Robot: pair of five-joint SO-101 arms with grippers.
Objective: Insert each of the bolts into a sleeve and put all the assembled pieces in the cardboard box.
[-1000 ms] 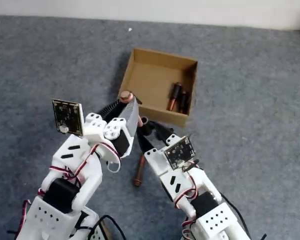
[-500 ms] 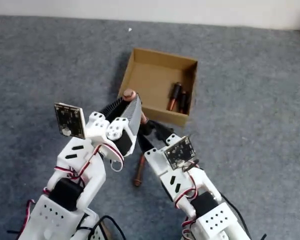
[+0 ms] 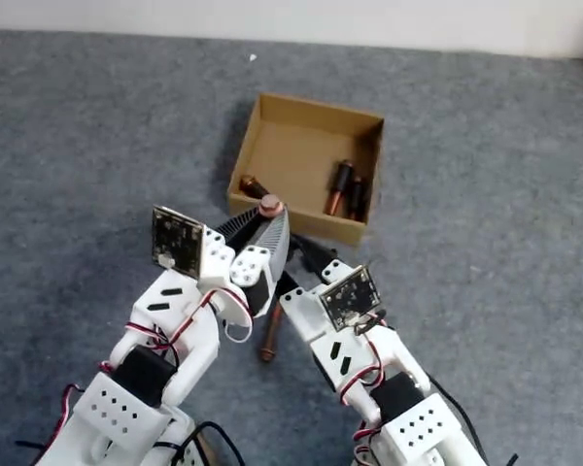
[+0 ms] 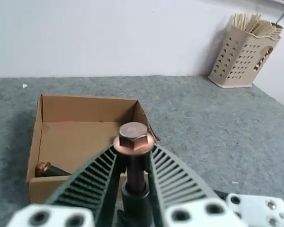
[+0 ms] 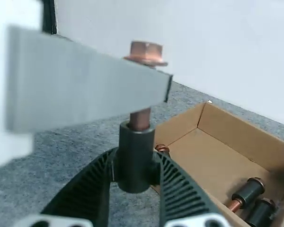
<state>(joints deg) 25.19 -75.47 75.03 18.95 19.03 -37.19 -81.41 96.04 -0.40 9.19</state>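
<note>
Now the bolt (image 4: pixel 133 137) has been swung rightward onto the sleeve (image 5: pixel 133 142); insertion is judged begun, not seated.
Bolt is clamped by left gripper (image 4: pixel 134 152), sleeve by right gripper (image 5: pixel 135 159), just near of cardboard box (image 3: pixel 316 109). Counted: three assembled pieces (image 3: pixel 338 186) boxed, one loose bolt (image 3: pixel 269 337) on carpet (image 3: pixel 486 194).

No text, label, number or sign can be read. The cardboard box (image 3: pixel 342 231) has plain brown walls. On the circuit boards (image 3: pixel 178 240) beside it, any print is too small to make out.
</note>
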